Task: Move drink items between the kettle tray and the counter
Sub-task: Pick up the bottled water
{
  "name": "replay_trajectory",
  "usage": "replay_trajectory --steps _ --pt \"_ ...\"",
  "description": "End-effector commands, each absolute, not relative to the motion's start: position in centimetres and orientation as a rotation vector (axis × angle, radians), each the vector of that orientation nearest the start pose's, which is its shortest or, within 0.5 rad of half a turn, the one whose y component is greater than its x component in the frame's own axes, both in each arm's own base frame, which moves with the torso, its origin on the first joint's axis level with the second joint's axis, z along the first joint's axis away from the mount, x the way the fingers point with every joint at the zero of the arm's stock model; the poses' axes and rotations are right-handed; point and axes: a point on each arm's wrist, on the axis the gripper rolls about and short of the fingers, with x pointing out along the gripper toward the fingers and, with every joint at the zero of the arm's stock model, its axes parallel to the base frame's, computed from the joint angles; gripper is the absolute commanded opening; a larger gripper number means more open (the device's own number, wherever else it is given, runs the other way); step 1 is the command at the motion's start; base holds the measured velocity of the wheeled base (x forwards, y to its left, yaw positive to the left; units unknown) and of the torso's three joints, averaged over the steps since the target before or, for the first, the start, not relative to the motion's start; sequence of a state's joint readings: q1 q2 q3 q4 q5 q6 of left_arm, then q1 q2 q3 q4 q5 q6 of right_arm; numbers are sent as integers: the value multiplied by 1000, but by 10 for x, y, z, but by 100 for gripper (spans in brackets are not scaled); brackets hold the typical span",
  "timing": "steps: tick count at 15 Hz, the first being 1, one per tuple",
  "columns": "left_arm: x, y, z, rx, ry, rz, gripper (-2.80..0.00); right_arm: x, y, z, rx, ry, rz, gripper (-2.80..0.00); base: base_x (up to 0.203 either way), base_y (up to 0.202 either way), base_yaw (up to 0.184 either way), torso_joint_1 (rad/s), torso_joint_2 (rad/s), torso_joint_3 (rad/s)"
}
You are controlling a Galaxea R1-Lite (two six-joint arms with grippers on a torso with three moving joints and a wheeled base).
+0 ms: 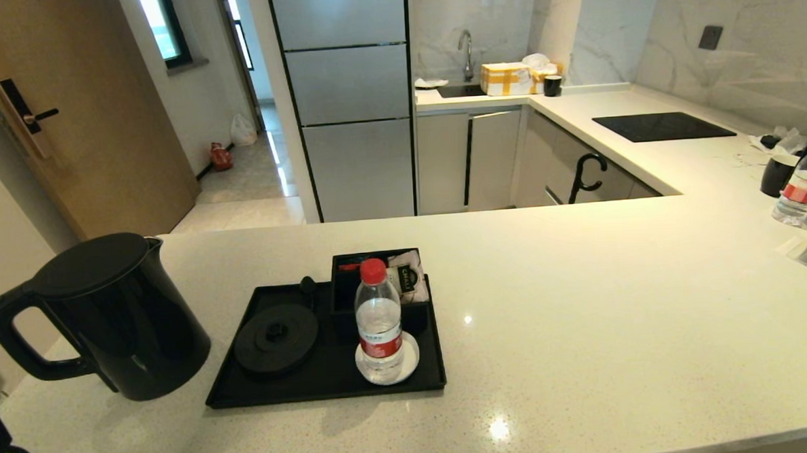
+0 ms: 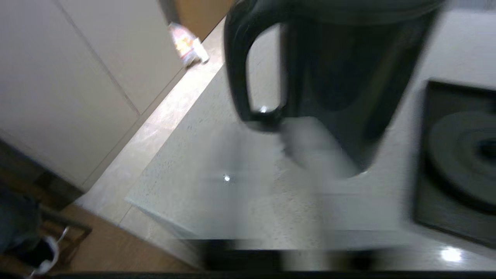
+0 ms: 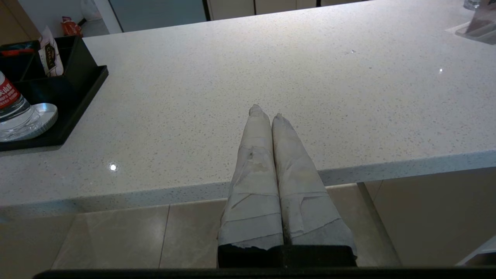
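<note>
Head view: kettle (image 1: 118, 314) sits on the counter (image 1: 584, 300), off its tray (image 1: 329, 386).
Left gripper (image 2: 306, 155): I can't tell its jaws.
Next: I'd say, line up the handle.

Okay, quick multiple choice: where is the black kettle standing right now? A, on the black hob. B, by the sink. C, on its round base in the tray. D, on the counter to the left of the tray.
D: the kettle stands on the counter left of the tray, whose round base is bare.
</note>
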State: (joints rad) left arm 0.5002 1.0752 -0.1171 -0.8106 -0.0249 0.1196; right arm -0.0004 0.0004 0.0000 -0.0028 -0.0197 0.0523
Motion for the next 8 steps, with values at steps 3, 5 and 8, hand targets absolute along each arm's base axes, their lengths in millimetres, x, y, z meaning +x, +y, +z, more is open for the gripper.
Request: replay_trajectory --steps 3,5,8 --pt "63 23 194 -4 275 302 -280 -23 0 76 52 -2 -20 -280 0 0 0 0 0 0" --pt "46 12 208 -44 313 203 -280 -23 0 76 52 -4 -20 -280 0 0 0 0 0 0" --pt "68 12 212 -68 369 61 -280 -23 0 76 52 -2 -20 -280 0 0 0 0 0 0"
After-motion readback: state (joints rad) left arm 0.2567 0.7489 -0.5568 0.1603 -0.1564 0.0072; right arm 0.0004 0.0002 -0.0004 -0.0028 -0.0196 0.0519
